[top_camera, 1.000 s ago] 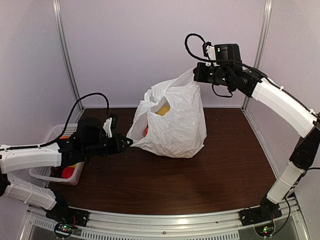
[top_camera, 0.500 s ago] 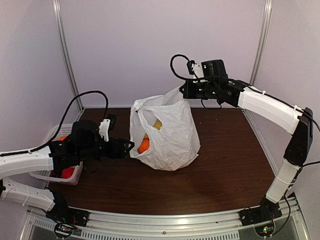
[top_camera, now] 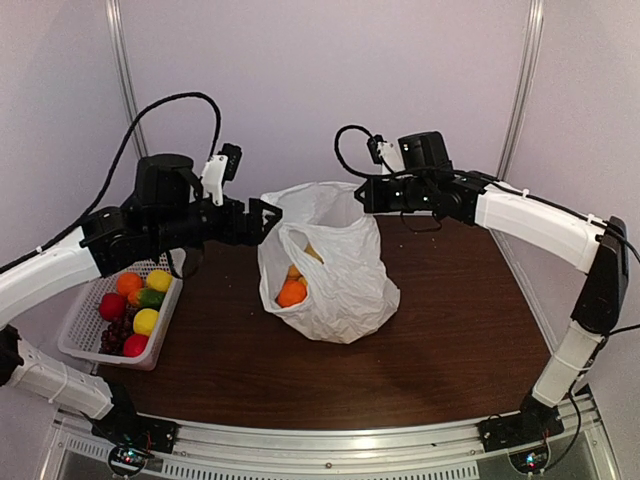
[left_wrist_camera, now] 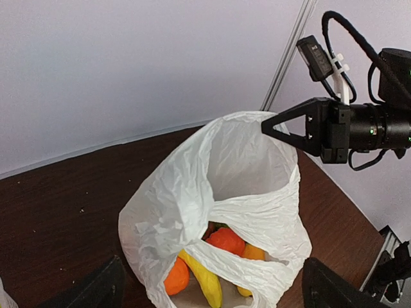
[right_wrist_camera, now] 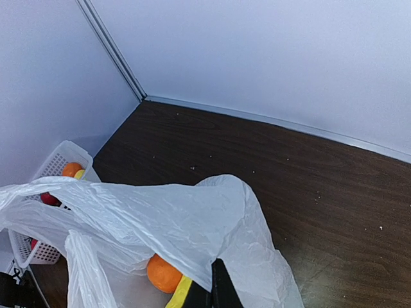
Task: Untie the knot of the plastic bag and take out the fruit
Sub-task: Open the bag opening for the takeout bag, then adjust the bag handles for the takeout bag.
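right hand pinching plastic bag rim, left hand open

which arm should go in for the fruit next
Left. The left gripper is open and free beside the mouth of the plastic bag, with an orange fruit visible inside. The right gripper is shut on the bag's rim, holding it up and open.
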Robot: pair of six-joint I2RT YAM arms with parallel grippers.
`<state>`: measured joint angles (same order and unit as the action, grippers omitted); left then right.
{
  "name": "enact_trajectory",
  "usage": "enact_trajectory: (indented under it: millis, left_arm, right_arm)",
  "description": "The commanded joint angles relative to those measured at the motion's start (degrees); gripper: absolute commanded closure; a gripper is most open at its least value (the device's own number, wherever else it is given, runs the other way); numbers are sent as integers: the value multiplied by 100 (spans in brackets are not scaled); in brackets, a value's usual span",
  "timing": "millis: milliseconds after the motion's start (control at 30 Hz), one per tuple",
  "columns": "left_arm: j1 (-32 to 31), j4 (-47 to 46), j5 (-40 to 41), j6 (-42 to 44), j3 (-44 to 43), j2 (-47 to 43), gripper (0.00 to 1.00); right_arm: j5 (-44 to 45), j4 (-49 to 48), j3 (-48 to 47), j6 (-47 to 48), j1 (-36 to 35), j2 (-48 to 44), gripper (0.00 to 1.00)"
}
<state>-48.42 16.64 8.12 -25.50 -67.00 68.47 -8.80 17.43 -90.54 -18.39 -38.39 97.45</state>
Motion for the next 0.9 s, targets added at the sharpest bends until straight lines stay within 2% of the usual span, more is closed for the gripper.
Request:
enact_trajectory:
  millis: [0,200,333,367,567,667,867]
  left_arm:
    - [8,366,82,450,-486,404,3]
    - [121,814,473,425,-1170,965,3]
    - [239,752,420,282,-1199,963,4]
    - [245,745,414,274,-1179,923,7]
    - [431,818,259,256,-1074,755,43]
    - [489,750,-56,308,-1065,722,57]
    - [701,744,-538,344,-1099,895,71]
  right_arm:
    - [-49,-91,146,12,-88,-251,100]
    - [-63,-75,159,26,-133,-299,100]
    - [-42,-60,186,38,-151,-352,100]
    - [-40,-62,189,45,-151,-355,100]
    - [-70,34,20,137,-153,-267,100]
    - [-66,49,-38,191,-151,-246,100]
    - [-93,168,-210,224,-151,-71,100]
